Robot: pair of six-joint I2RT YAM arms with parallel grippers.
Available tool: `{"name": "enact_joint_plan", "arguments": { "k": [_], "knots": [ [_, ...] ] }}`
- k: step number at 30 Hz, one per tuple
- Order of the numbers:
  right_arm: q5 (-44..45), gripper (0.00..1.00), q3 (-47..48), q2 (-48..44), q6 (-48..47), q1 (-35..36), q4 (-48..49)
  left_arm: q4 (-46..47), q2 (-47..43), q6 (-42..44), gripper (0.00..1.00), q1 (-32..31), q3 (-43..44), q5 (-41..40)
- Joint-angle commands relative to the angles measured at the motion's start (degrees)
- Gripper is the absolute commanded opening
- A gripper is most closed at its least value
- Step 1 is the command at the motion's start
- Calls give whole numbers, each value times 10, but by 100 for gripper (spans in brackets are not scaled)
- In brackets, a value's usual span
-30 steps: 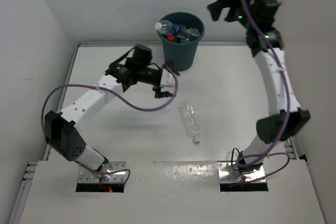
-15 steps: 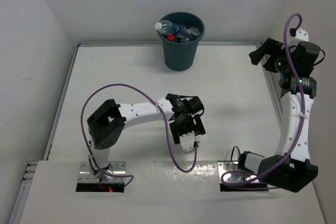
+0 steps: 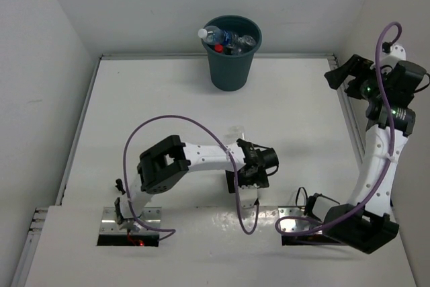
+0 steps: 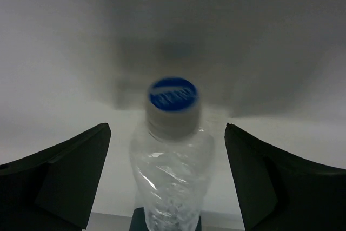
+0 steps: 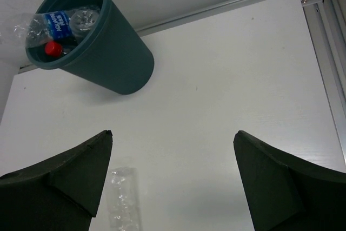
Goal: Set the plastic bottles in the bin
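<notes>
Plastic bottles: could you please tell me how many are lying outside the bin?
1. The bottle lies on the table, between the left gripper's open fingers, ungripped. The left arm may hide others; the rest are in the bin.

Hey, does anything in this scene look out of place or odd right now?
Yes. A clear plastic bottle with a blue-white label pokes out over the rim of the dark teal round plastic bin instead of sitting fully inside. Another clear, crumpled-looking bottle lies on the white table, outside the bin.
</notes>
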Motion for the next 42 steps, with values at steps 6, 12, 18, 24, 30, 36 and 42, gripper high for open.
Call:
{"name": "enact_joint_plan", "arguments": {
  "k": [6,12,18,24,30,36,42],
  "knots": [
    [-56,91,-11,-28,-5,-34,-1,-34,65,-24,94,-9,45,-94],
    [-69,90,-17,-30,-2,-46,4,0,64,-30,82,-14,20,-112],
    [-77,88,-36,-32,14,-46,21,40,26,-24,52,-14,14,-112],
    [-76,88,-36,-28,9,-50,26,40,-48,-67,37,24,82,13],
    [-84,86,-37,-6,44,-67,45,45,-179,-189,35,126,138,198],
    [-96,85,-59,13,93,-72,71,183,-233,-428,30,298,182,365],
    [-107,84,-62,33,107,-69,79,627,-141,-901,29,464,270,476]
  ]
}}
